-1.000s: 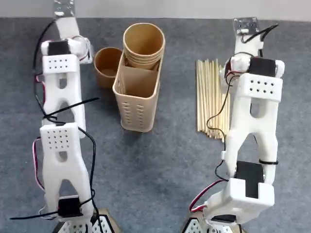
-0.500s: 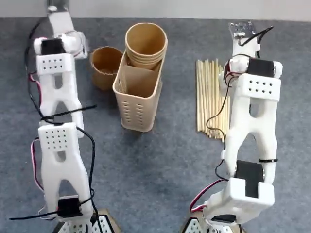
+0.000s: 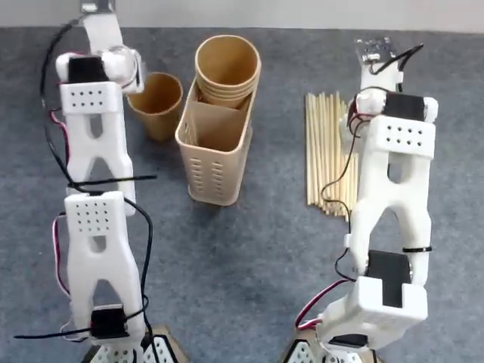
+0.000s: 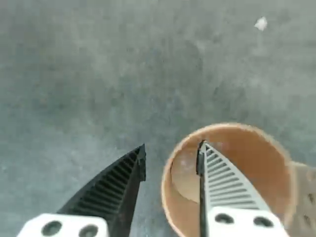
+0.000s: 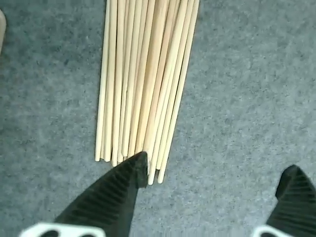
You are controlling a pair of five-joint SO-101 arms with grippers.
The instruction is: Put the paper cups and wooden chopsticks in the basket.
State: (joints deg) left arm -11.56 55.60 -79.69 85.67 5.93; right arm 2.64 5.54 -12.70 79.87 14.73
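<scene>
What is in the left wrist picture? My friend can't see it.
The left gripper is open astride the rim of a brown paper cup, its pale finger inside the cup and its dark finger outside. Under them lies a grey mat with a small white speck.

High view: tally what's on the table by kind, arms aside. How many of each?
Basket: 1
Cup stack, standing in the basket: 1 (I can't count the cups in it for sure)
Loose cup, beside the basket: 1
Chopstick pile, on the table: 1 (too many sticks to count for sure)
Total: 4
</scene>
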